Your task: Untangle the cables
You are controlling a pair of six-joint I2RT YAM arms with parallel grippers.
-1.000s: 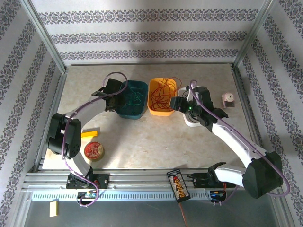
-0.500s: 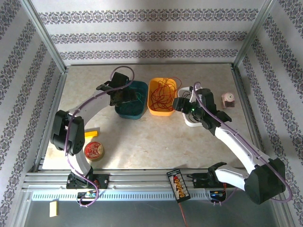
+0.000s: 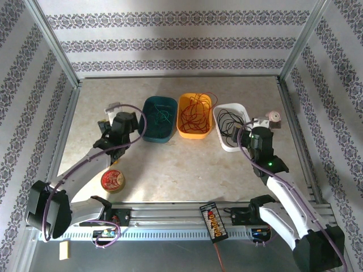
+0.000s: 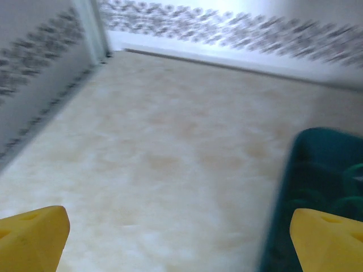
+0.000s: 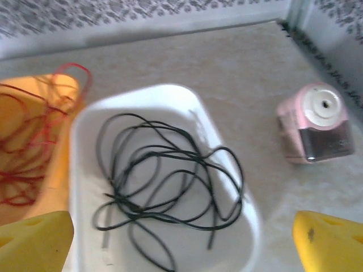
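Inside the white tray [image 5: 148, 90] lie black cables [image 5: 164, 182], beside red cables [image 3: 195, 113].

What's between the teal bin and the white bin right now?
The orange bin, holding the red cable, sits between them in the top external view.

Light: bright, even, from overhead
Shadows: faint, soft on the bench [image 3: 181, 164]
Left wrist view: heavily blurred, wallpaper [image 4: 227, 25] smeared
Right wrist view: slightly soft
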